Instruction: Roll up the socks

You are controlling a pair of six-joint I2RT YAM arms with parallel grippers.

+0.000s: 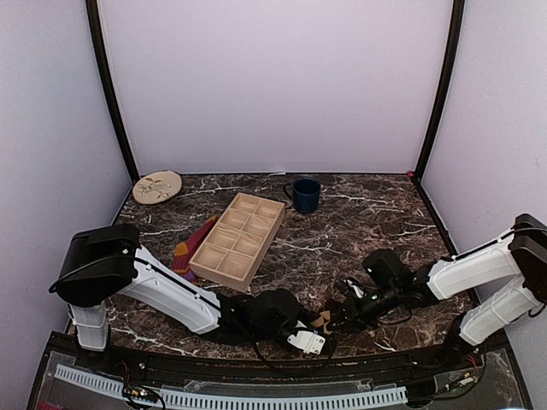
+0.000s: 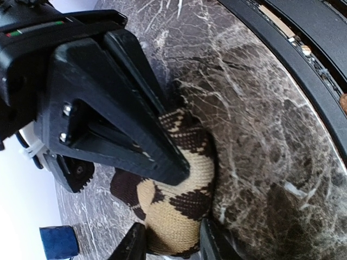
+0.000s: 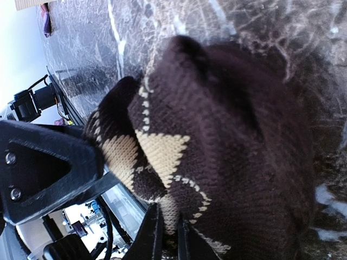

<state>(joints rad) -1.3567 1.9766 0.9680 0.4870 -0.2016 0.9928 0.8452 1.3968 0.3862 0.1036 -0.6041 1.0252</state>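
The dark brown sock with tan argyle diamonds (image 1: 322, 323) lies bunched on the marble table near the front edge, between my two grippers. In the left wrist view the sock (image 2: 176, 211) sits between my left gripper's (image 2: 171, 245) two fingers, which are still partly open. In the right wrist view my right gripper (image 3: 167, 241) is nearly closed and pinches a fold of the sock (image 3: 217, 162). The two grippers meet at the sock in the top view: left (image 1: 301, 329), right (image 1: 339, 314). The purple striped sock (image 1: 191, 248) lies flat left of the tray, partly under it.
A wooden tray with several compartments (image 1: 224, 266) stands at the table's middle left. A dark blue mug (image 1: 304, 195) is behind it. A round patterned disc (image 1: 157, 186) lies at the back left. The black front rail (image 1: 256, 371) runs just beside the grippers.
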